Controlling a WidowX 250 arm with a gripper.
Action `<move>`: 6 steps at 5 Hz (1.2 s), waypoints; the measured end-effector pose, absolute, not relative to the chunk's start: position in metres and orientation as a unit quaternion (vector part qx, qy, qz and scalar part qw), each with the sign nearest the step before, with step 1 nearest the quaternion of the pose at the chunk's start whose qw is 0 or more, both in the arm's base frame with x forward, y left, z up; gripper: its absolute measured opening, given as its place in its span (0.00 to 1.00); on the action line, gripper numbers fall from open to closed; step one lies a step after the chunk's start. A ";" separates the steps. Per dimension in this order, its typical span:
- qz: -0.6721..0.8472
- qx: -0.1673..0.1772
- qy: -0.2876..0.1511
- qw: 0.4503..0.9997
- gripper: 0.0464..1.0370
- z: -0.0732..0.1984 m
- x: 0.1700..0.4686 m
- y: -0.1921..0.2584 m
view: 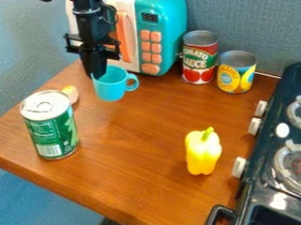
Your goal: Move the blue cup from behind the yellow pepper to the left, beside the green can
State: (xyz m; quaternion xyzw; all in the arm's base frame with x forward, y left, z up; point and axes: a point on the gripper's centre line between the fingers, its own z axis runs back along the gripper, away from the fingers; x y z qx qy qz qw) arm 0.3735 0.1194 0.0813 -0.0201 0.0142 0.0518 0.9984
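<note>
The black gripper (96, 75) hangs down at the upper left, its tip at the left rim of a turquoise cup (111, 88). The cup stands upright with its handle pointing right. Whether the gripper touches or grips the rim, I cannot tell. Just left of the cup lies a small yellow and pinkish object (71, 93), partly hidden behind a green can (52, 130) that stands nearer the front.
A turquoise and white toy microwave (159, 15) stands behind the cup. To its right are a tomato sauce can (199, 58) and a shorter yellow can (236, 73). A yellow pepper (203, 151) stands front right, beside a black toy stove (287, 174) along the right edge.
</note>
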 end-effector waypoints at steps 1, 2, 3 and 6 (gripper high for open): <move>0.054 -0.027 0.025 0.998 0.04 0.071 0.376 0.129; 0.060 -0.033 0.040 0.997 0.04 0.058 0.379 0.140; 0.055 -0.035 0.051 0.997 0.04 0.056 0.381 0.142; 0.032 -0.044 0.053 0.997 0.26 0.049 0.378 0.141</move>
